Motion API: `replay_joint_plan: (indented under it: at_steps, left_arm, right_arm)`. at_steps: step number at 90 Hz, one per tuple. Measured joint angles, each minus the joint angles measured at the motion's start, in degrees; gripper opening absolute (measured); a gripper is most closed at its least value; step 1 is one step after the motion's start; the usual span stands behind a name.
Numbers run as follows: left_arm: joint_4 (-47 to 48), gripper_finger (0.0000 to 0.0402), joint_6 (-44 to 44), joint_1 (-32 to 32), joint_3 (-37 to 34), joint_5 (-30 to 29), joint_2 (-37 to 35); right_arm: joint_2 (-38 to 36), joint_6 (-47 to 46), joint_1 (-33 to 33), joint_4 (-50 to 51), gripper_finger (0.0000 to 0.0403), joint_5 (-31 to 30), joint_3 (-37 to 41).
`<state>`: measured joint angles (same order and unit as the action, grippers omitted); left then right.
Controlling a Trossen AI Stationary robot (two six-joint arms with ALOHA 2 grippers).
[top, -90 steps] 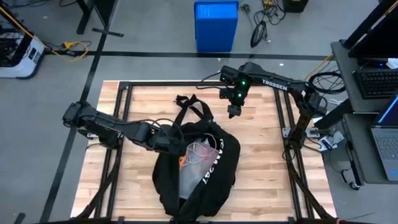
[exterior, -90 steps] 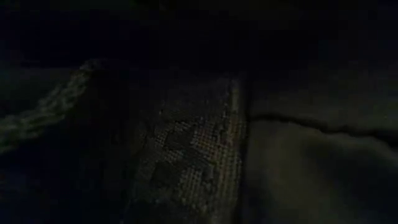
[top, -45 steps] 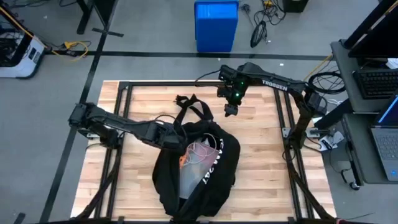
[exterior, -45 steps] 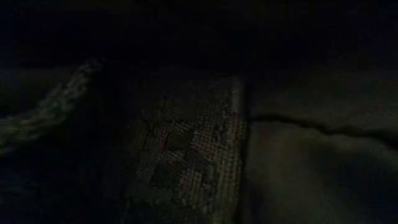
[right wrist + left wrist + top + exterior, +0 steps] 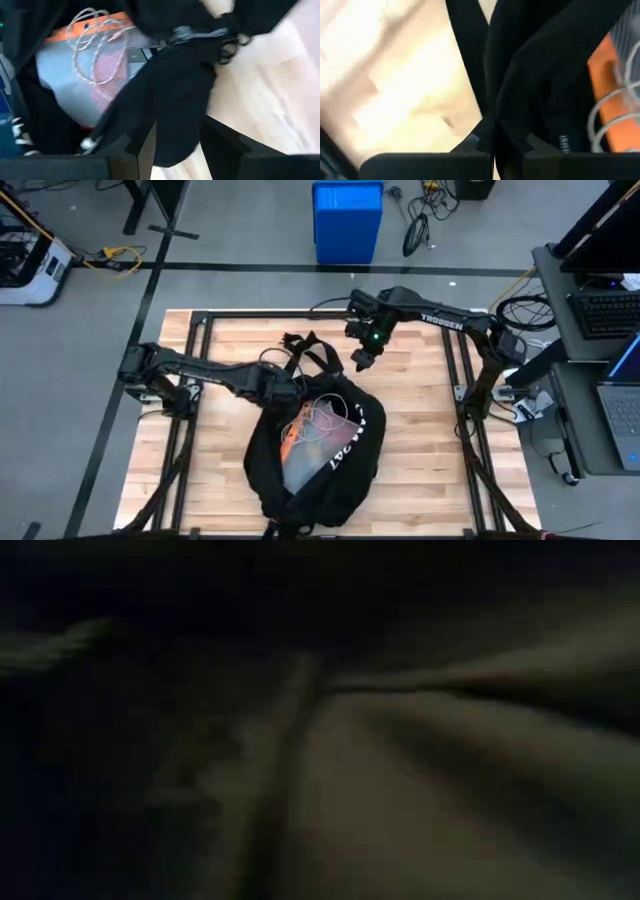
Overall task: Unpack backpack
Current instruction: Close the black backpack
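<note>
Your left gripper (image 5: 283, 387) is clenched on the backpack (image 5: 318, 442) rim; pull it wide before the open right gripper (image 5: 362, 364) reaches in.

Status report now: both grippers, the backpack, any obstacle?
Left gripper at the backpack opening edge, jaws shut on fabric. Right gripper hovers beside the top handle. Backpack open, white cable and orange item visible inside.

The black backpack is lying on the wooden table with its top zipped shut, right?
Not quite. The backpack does lie on the wooden table, but its top is open, not zipped shut. The high view shows a white cable and something orange inside the opening, with the left hand at its edge.
</note>
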<state>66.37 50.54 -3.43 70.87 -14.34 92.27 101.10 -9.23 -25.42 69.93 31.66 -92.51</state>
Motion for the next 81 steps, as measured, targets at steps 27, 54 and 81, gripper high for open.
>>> replay_joint_plan:
  at_steps: [27,54,81]
  left_arm:
    - [-2.9,0.0,-28.6,9.8,0.0,-6.1,-1.3]
    - [-3.0,0.0,-46.3,16.5,0.2,3.8,-6.4]
    - [-1.2,0.0067,-38.9,16.8,1.2,6.8,-16.1]
  right_arm:
    - [-0.4,-17.6,8.0,-12.9,0.013,-0.4,0.0]
    - [-0.4,-25.2,12.2,-15.4,0.013,-7.0,-0.1]
    - [-2.7,-13.3,5.6,-6.1,0.013,-9.7,0.0]
